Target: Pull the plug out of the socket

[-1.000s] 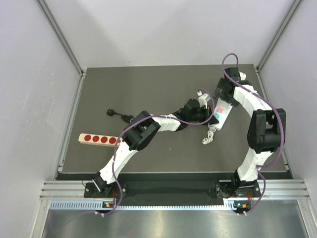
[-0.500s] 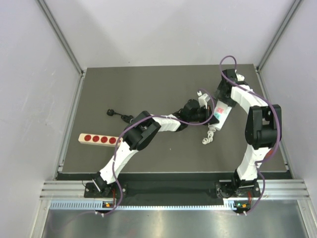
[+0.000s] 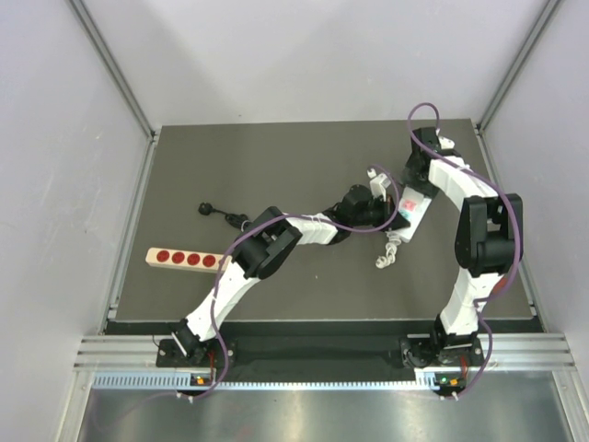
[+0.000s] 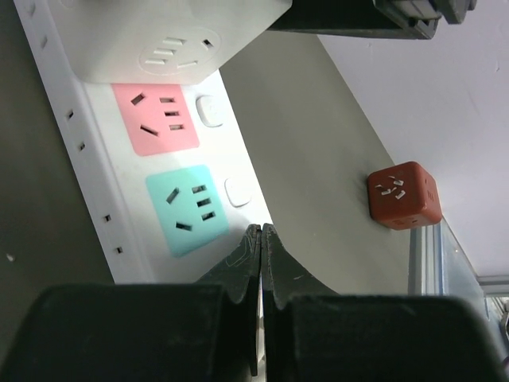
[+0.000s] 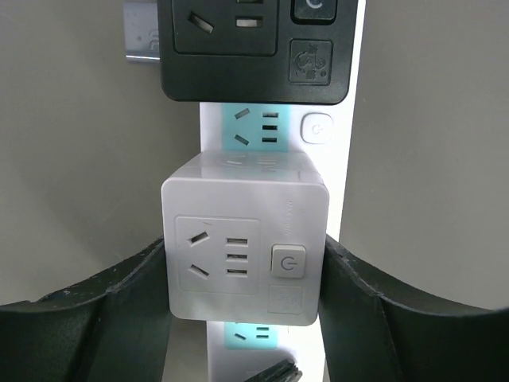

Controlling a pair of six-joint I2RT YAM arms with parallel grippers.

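Note:
The socket point(image 5: 343, 183) is a long white power strip with pink point(image 4: 155, 118) and cyan point(image 4: 186, 208) outlet faces, and it lies at the right of the table point(image 3: 410, 214). The plug point(image 5: 245, 253), a white cube adapter, sits plugged into the strip. My right gripper point(image 5: 245, 263) is shut on it, and its black fingers point(image 5: 119, 306) touch both side faces. My left gripper point(image 4: 262, 231) is shut with nothing in it, and its tips sit on the strip's body right by the cyan face. In the top view the left gripper point(image 3: 380, 214) reaches the strip from the left.
A black cube adapter point(image 5: 254, 48) sits on the strip just beyond the white one. A red cube point(image 4: 403, 195) stands on the table near the edge rail. A beige strip with red spots point(image 3: 184, 258) and a black plug with cord point(image 3: 216, 212) lie at the left. The strip's white cord point(image 3: 386, 253) trails toward me.
My right gripper's jaws have closed from wide open onto the white cube plug, and the right arm shifted slightly. The left arm and the strip have not moved.

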